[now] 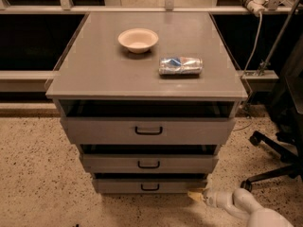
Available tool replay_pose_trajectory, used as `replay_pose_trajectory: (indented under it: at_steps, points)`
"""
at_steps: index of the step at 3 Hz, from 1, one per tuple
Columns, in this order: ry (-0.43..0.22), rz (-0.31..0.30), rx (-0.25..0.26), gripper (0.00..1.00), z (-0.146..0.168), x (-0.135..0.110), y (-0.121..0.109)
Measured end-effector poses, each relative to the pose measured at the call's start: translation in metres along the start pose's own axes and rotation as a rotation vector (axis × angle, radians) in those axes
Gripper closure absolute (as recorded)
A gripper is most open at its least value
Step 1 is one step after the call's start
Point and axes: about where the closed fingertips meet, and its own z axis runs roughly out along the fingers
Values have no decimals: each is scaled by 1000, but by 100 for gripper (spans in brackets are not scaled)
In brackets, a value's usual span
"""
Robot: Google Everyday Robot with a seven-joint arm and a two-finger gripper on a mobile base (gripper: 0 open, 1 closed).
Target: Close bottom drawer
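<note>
The grey cabinet (pixel 147 74) has three drawers. The bottom drawer (pixel 149 185) is the lowest, a shallow grey front with a small black loop handle (pixel 149 187). It sits nearly pushed in, showing only a thin dark gap above its front. My gripper (pixel 196 195) is at the end of the white arm (pixel 241 206), low at the bottom right. Its tan tip rests at the right end of the bottom drawer front, near the floor.
A cream bowl (pixel 138 39) and a crushed silver can (pixel 180 65) lie on the cabinet top. The middle drawer (pixel 148 162) and top drawer (pixel 147 130) stand slightly out. A black office chair base (pixel 274 160) stands at the right. The floor is speckled.
</note>
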Motion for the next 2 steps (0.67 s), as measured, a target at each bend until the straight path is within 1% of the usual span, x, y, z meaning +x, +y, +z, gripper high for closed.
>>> replay_pose_trajectory:
  at_steps: [1,2]
  points:
    - [-6,157,121,100,-56,32,-13]
    - [19,219,89,81,-46,64,12]
